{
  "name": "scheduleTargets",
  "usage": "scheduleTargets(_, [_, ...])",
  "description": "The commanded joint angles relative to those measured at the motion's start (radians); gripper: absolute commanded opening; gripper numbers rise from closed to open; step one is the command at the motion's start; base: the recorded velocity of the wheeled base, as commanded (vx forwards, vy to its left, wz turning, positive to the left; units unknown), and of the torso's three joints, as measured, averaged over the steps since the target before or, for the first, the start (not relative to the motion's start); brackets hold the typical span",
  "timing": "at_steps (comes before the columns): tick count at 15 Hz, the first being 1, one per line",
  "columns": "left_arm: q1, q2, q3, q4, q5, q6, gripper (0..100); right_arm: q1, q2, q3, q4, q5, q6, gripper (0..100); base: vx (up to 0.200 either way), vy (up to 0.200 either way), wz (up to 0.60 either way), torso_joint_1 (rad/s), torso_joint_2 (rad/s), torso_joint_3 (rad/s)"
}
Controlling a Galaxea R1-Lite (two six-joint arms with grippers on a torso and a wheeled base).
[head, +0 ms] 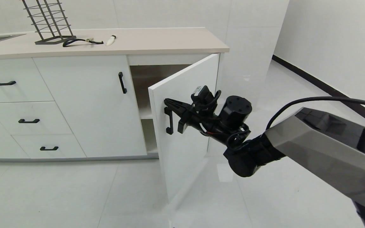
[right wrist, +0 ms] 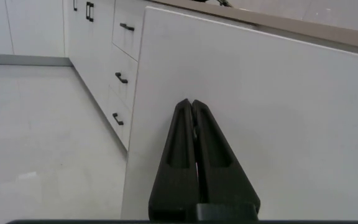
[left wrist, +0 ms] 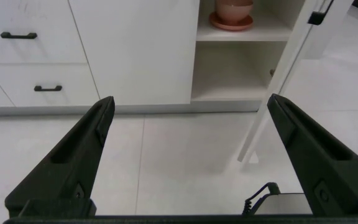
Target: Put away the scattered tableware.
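Head view: right gripper (head: 166, 102) centre frame, tips at handle (head: 169, 122) of open cabinet door (head: 185, 82); white utensil (head: 111, 40) on counter (head: 169, 39), upper left.
Left wrist view: left gripper (left wrist: 191, 99) spread wide; pink bowl (left wrist: 232, 7) on plate (left wrist: 230, 23) on shelf (left wrist: 266, 31).
Right wrist view: right gripper clenched, empty.

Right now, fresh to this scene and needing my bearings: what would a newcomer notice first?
The half-open cabinet door, with the right hand shut, its tips by the door's black handle. Inside, a pink bowl and plate sit on the shelf; a black wire rack stands on the countertop.
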Motion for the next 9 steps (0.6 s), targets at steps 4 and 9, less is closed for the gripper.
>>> scheduleTargets(4, [0.0,0.001,0.0,0.0,0.0,0.0,100,0.018,0.074,-0.135,-0.029,-0.046,0.057,0,0.0,0.0,0.0,0.0,0.0,0.0])
scheduleTargets(9, [0.0,0.001,0.0,0.0,0.0,0.0,100,0.018,-0.131,0.061,-0.038,-0.052,0.069,0,0.0,0.0,0.0,0.0,0.0,0.0])
